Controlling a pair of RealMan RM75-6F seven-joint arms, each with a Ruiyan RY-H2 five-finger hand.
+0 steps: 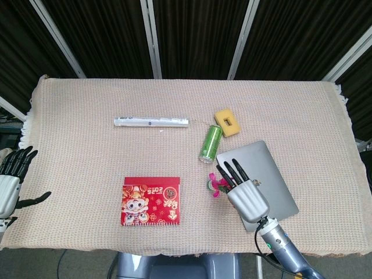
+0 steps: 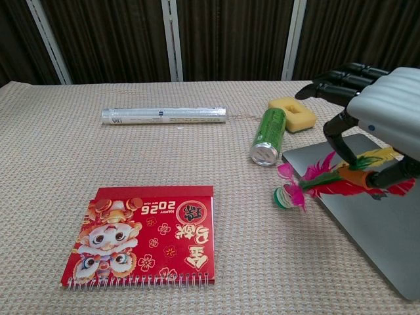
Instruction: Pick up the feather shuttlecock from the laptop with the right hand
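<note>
Your right hand (image 2: 384,128) has the feather shuttlecock (image 2: 326,182) pinched by its feathers between the thumb and the dark fingers (image 2: 338,134), with the other fingers arched over it. The shuttlecock hangs clear of the surface, roughly level, its green-and-white base (image 2: 283,197) pointing away from the palm toward your left and out past the near-left edge of the laptop (image 2: 380,223). From the head view the hand (image 1: 247,195) covers most of the feathers, so only a pink tuft (image 1: 216,185) shows just left of the fingers.

Under and behind the hand, the grey laptop lies closed and flat on the woven tablecloth (image 1: 87,157). Just ahead of the fingertips a green can (image 2: 268,136) lies on its side, and a little farther on sits a yellow sponge (image 2: 293,113), touching the can's far end.

Well off to the left of the hand, a red spiral-bound calendar (image 2: 141,235) lies flat, and beyond it a silver tube (image 2: 164,115) lies crosswise.

Your left hand (image 1: 10,185) sits at the far left table edge, fingers apart, holding nothing.
</note>
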